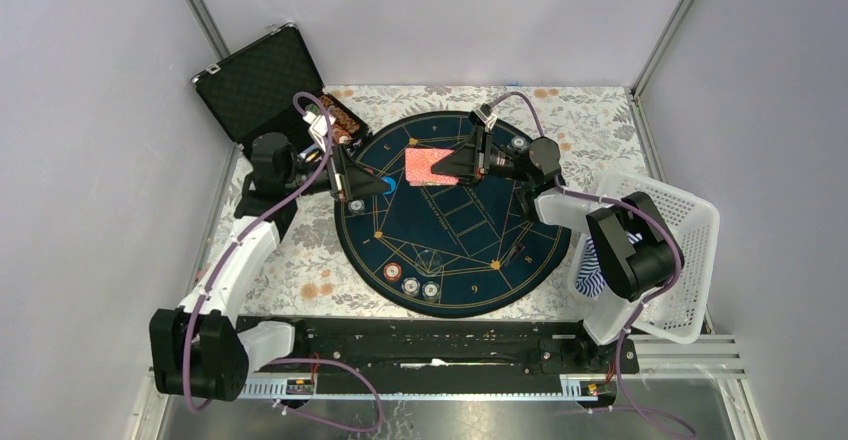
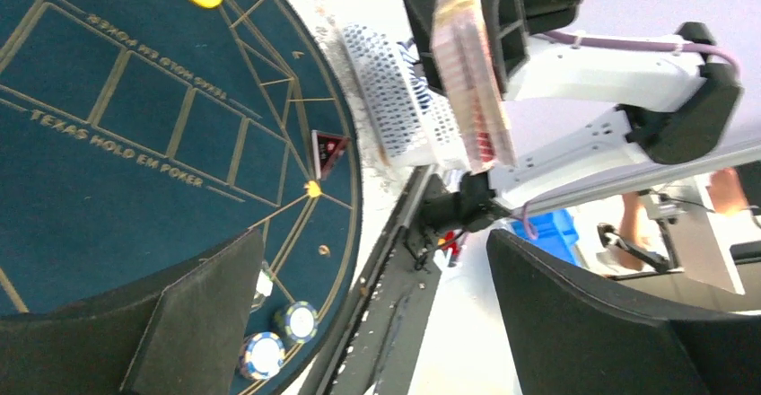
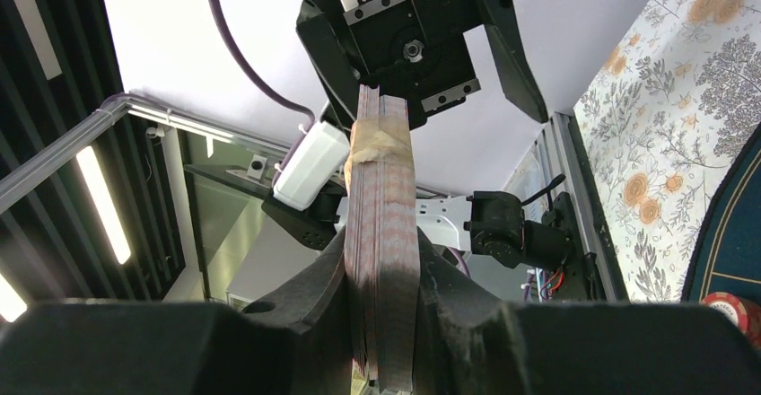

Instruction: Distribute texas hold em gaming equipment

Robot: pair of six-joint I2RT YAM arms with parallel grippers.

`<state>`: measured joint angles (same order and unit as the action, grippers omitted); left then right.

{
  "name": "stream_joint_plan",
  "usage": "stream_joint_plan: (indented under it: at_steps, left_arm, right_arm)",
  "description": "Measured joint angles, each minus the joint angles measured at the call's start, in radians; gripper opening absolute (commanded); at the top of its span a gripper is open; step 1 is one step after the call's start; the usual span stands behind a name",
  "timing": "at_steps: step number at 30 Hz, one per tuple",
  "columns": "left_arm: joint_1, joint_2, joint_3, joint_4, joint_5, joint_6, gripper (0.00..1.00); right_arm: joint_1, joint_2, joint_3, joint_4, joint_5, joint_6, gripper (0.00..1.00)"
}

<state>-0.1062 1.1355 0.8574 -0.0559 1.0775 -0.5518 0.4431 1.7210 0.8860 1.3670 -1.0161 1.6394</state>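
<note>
Red-backed playing cards (image 1: 430, 163) form one stack that is clenched between the fingers of the right end effector (image 1: 447, 168), which holds it clear above the round blue poker mat (image 1: 470, 250). In the right wrist view the stack (image 3: 384, 233) stands on edge and runs straight out from the right end effector (image 3: 384, 332), with a tan strip over its far end.

Facing it from the far end of the cards is the left end effector (image 1: 380, 185), released, its jaws spread wide. In the left wrist view the stack (image 2: 471, 90) sits ahead of the left end effector (image 2: 377, 323), apart from both fingers (image 2: 197, 323).

Three striped poker chips (image 1: 410, 285) lie on the mat's near edge, well below both end effectors. A black case (image 1: 255, 85) stands open behind the left end effector. Beside the right arm, a white basket (image 1: 690, 260) holds a striped cloth (image 1: 592, 265) on the floral worktop (image 1: 300, 260).
</note>
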Motion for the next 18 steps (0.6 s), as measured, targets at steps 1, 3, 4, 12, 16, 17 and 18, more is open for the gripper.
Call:
stream_joint_plan:
  at_steps: [1, 3, 4, 12, 16, 17, 18]
  left_arm:
    - [0.001, 0.002, -0.026, 0.078, 0.018, -0.072, 0.98]
    - [0.001, 0.002, -0.070, 0.230, 0.043, -0.196, 0.98]
    - [0.001, 0.003, -0.095, 0.308, 0.054, -0.258, 0.98]
    - [0.000, 0.050, -0.146, 0.572, 0.079, -0.484, 0.97]
    - [-0.006, 0.072, -0.146, 0.609, 0.079, -0.518, 0.96]
    - [-0.008, 0.077, -0.146, 0.613, 0.079, -0.523, 0.96]
    - [-0.010, 0.080, -0.146, 0.614, 0.079, -0.525, 0.96]
  right_arm:
    - [0.000, 0.000, -0.001, 0.001, 0.000, 0.000, 0.18]
    - [0.000, 0.000, -0.005, 0.001, 0.000, 0.000, 0.18]
    - [0.000, 0.000, -0.007, 0.001, 0.000, 0.000, 0.19]
    - [0.004, 0.000, -0.011, 0.001, 0.000, 0.000, 0.20]
    - [0.017, 0.000, -0.011, 0.001, 0.000, 0.000, 0.21]
    - [0.021, 0.000, -0.011, 0.001, 0.000, 0.000, 0.21]
    - [0.024, 0.000, -0.011, 0.001, 0.000, 0.000, 0.21]
